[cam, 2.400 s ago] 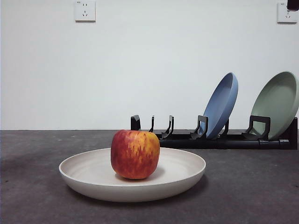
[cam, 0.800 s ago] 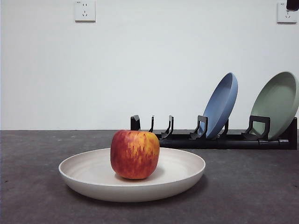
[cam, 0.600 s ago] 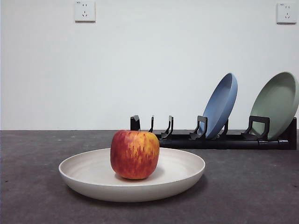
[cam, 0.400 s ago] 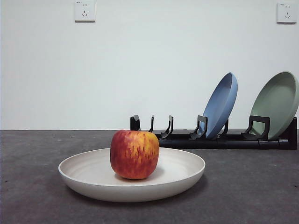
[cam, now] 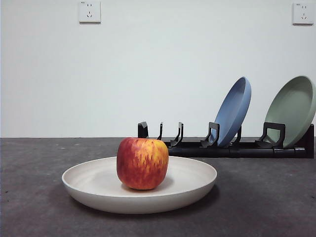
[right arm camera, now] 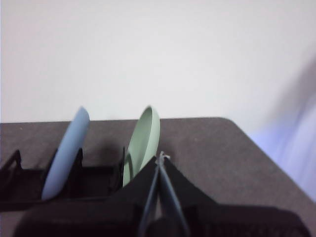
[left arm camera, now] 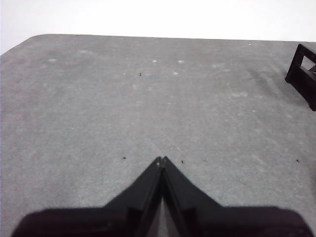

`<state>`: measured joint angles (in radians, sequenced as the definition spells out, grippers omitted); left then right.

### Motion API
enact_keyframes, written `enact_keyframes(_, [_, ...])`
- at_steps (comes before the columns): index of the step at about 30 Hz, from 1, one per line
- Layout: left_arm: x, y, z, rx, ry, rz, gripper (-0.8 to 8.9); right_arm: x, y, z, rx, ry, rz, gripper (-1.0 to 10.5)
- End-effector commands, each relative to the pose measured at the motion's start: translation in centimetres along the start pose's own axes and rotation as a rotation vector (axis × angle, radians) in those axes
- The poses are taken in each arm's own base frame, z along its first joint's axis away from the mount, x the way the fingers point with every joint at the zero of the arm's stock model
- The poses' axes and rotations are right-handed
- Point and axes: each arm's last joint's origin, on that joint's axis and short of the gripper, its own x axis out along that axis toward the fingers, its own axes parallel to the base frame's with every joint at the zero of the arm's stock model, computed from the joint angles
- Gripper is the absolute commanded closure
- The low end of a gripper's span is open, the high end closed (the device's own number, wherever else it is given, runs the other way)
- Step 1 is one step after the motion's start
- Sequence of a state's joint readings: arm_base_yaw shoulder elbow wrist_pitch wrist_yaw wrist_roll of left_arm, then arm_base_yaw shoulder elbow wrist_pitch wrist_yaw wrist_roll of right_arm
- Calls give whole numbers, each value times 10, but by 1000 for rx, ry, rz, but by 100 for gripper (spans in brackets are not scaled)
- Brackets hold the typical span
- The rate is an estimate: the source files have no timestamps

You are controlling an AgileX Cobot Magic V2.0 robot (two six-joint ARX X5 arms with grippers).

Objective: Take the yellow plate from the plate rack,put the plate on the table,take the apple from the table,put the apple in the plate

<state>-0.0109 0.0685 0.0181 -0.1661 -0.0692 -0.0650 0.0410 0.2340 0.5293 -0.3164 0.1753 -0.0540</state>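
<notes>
The yellow plate (cam: 187, 185), cream-coloured and wide, lies flat on the dark grey table (cam: 266, 197) in the front view. The red and yellow apple (cam: 142, 163) stands upright in the plate's middle. Behind it runs the black plate rack (cam: 237, 148), whose end (left arm camera: 302, 74) shows in the left wrist view and whose slots (right arm camera: 29, 182) show in the right wrist view. Neither arm appears in the front view. My left gripper (left arm camera: 161, 160) is shut and empty over bare table. My right gripper (right arm camera: 160, 159) is shut and empty, raised near the rack's green plate.
A blue plate (cam: 234, 111) and a pale green plate (cam: 292, 111) lean in the rack's right slots; both plates show again in the right wrist view, blue (right arm camera: 66, 150) and green (right arm camera: 143, 143). The rack's left slots hold nothing. Two wall sockets sit high on the white wall.
The black tip of an arm at the top right corner of the front view has left the picture. Plate, apple and rack have not moved.
</notes>
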Motion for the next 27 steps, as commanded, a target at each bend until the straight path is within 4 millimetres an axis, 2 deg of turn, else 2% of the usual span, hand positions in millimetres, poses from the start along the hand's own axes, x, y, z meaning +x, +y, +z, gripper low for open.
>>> enact_keyframes(1, [1, 1, -3, -11, 6, 5, 817, 8, 3, -41, 31, 6, -3, 946])
enact_keyframes(6, [1, 1, -3, -11, 6, 6, 817, 15, 8, -95, 64, 55, 1, 946])
enact_keyframes(10, [1, 1, -3, -11, 6, 5, 817, 17, 9, -116, 83, 82, 2, 946])
enact_keyframes(20, [1, 1, -3, -10, 11, 6, 817, 21, 11, -139, 69, 165, 3, 946])
enact_keyframes(27, [1, 1, -3, -10, 14, 6, 817, 21, 12, -139, 84, 161, 17, 946])
